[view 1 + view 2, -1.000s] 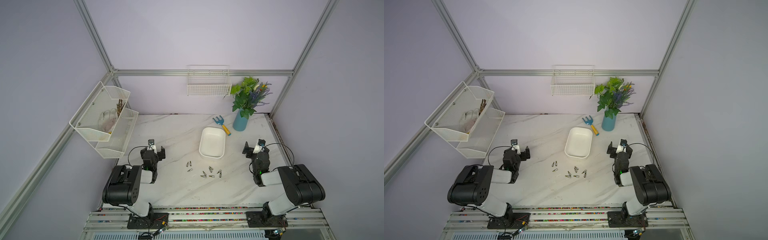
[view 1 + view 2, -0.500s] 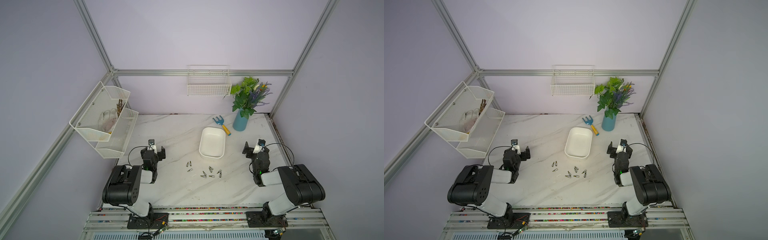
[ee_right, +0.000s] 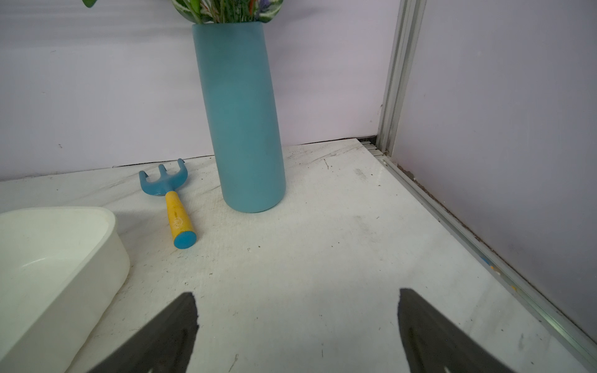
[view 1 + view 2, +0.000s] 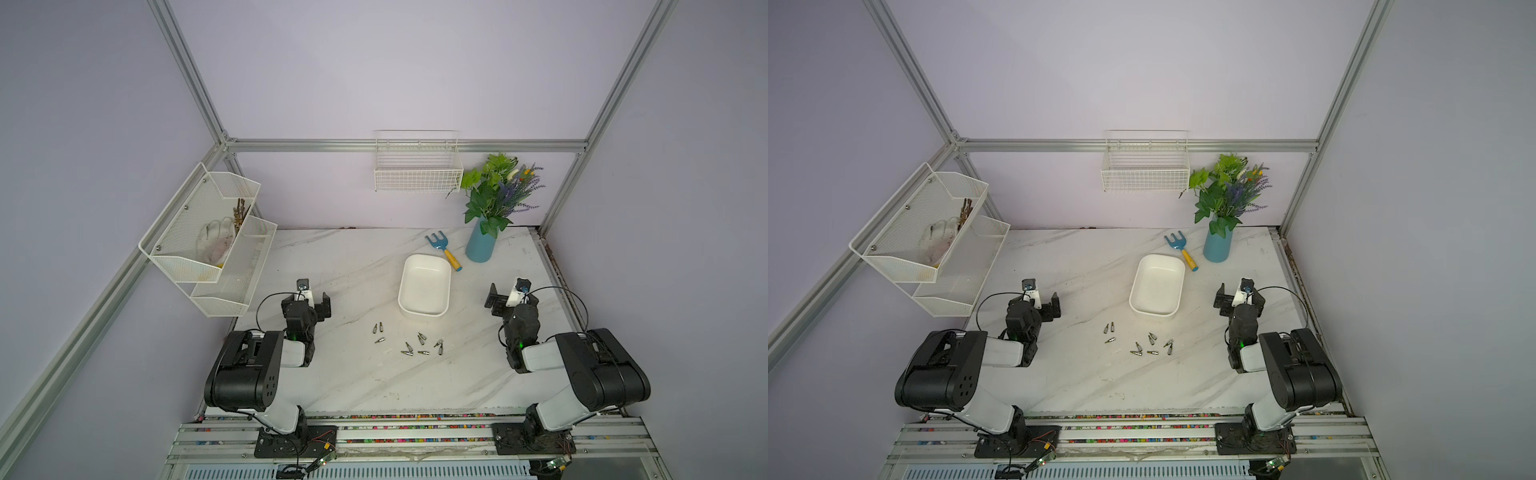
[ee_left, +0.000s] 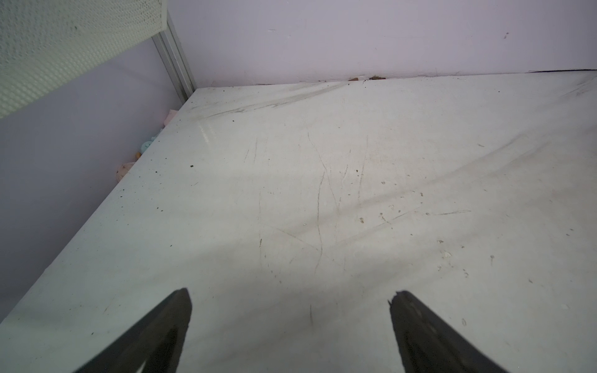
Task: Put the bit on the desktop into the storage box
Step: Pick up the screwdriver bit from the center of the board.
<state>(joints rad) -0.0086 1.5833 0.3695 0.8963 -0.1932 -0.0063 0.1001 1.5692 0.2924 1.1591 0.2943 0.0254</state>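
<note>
Several small metal bits lie scattered on the white marble desktop, just in front of the storage box. The box is a white rounded tub with nothing in it. My left gripper hovers left of the bits, open, with only bare tabletop between its fingers. To the right of the box, my right gripper is open too and holds nothing. In the right wrist view the box wall shows at one side. Neither wrist view shows any bit.
A blue vase of plants and a small blue rake with a yellow handle stand behind the box. A wire basket hangs on the back wall. A two-tier mesh rack juts out at the left.
</note>
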